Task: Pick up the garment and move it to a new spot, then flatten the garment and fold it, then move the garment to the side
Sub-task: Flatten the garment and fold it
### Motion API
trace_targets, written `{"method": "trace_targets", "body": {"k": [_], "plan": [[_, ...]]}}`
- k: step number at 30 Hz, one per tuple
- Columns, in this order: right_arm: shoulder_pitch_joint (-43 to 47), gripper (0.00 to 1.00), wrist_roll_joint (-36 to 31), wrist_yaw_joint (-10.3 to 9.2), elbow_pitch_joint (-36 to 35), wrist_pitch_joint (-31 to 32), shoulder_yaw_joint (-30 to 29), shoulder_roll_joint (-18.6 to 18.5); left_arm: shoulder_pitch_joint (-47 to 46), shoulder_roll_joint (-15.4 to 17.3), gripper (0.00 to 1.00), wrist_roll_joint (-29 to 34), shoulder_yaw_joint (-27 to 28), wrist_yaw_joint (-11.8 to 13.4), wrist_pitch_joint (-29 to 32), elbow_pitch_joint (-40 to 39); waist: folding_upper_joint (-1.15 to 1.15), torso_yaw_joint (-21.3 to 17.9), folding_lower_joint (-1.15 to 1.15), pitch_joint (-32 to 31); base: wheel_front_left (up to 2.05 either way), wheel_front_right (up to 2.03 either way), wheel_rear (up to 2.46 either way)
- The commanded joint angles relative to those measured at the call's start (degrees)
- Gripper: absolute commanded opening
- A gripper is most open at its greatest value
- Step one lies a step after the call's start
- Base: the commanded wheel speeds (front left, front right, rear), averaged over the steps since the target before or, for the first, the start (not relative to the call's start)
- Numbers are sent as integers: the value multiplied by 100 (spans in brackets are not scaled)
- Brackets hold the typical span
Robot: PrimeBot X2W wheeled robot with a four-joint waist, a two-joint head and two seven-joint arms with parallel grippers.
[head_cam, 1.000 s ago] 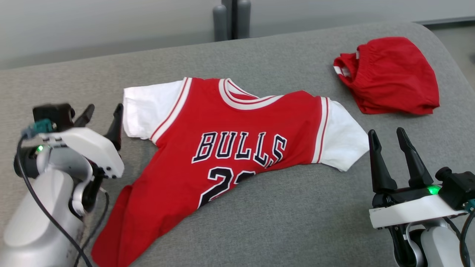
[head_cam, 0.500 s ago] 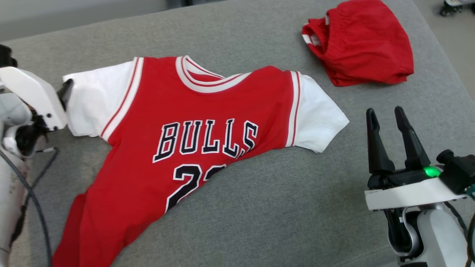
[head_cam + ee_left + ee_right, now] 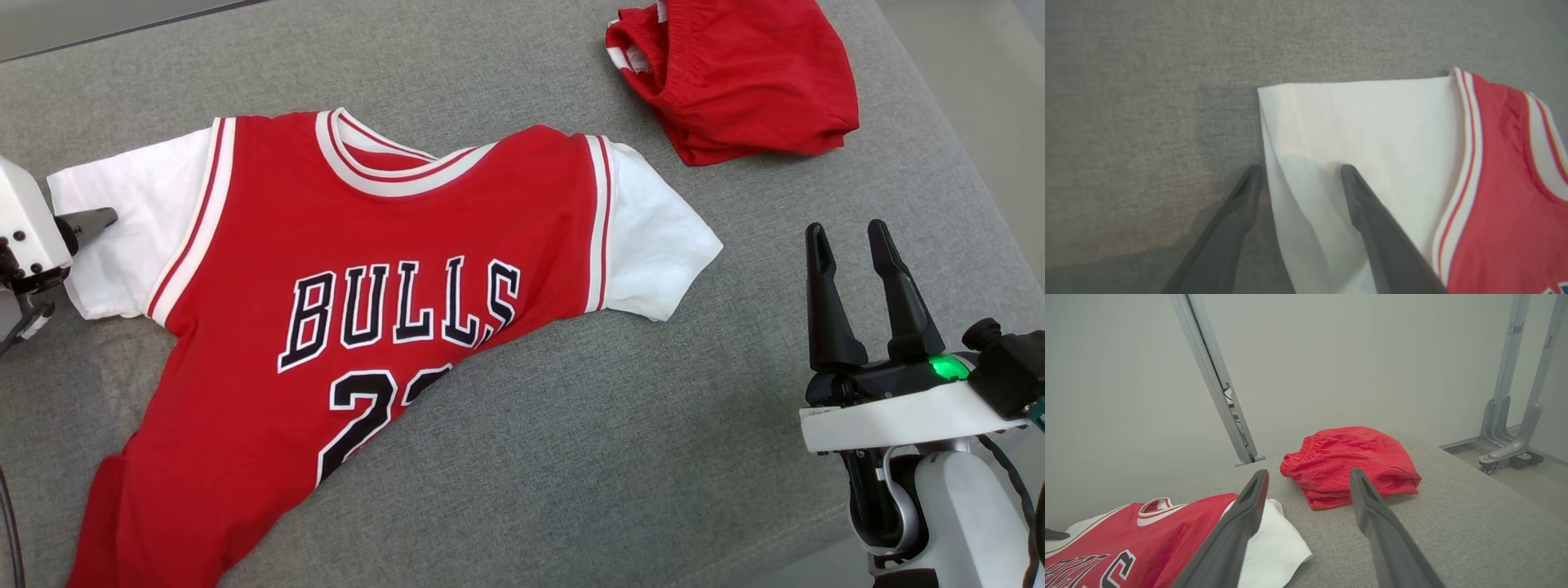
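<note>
Jersey (image 3: 384, 212) lies face up, centre-left on the grey worktop (image 3: 571, 457), hem skewed toward near left. Left end effector (image 3: 1300, 169) wide, straddling the edge of the left white sleeve (image 3: 1355, 122). Right end effector (image 3: 849, 237) wide, empty, near right. Cloth looks thin, limp and light; probably best pinched at sleeve and shoulder seams.

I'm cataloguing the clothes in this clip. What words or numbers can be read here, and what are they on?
"BULLS": across the chest of the red jersey, black letters edged white.
"2": below that word on the same garment; a fold hides most of the second digit, so it is unreadable.
The red shorts: no lettering to be seen.
</note>
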Motion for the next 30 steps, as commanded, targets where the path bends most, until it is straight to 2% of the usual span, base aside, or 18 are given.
{"method": "trace_targets", "body": {"k": [1,3,4,8,19,23,30], "plan": [[5,100,-8,3,17,-7,-26,-7,255,-287,95,-135,-73,-73,280,162,0,2,0,1,0,0,0],[-12,100,-23,3,13,-7,-28,-7,199,-273,42,-169,-34,-93,170,61,0,10,0,2,0,0,0],[-22,100,-30,2,13,-7,-25,-5,178,-247,0,-150,-31,-91,92,18,0,16,0,-1,0,0,0],[-21,100,-27,2,32,-7,-1,-5,148,-178,0,-179,-4,-114,-117,-76,0,45,0,-43,0,0,0],[70,100,-72,2,88,-7,-7,-8,147,-251,0,-251,-105,-199,-572,-436,0,286,0,-336,0,0,0],[95,100,-108,2,127,-8,-28,-9,175,-301,0,-317,-251,-211,-699,-823,0,385,0,-526,0,0,0],[242,100,-145,2,197,-8,-208,-56,476,-348,0,-656,-772,-206,-677,-2088,0,547,0,-920,0,0,0]]}}
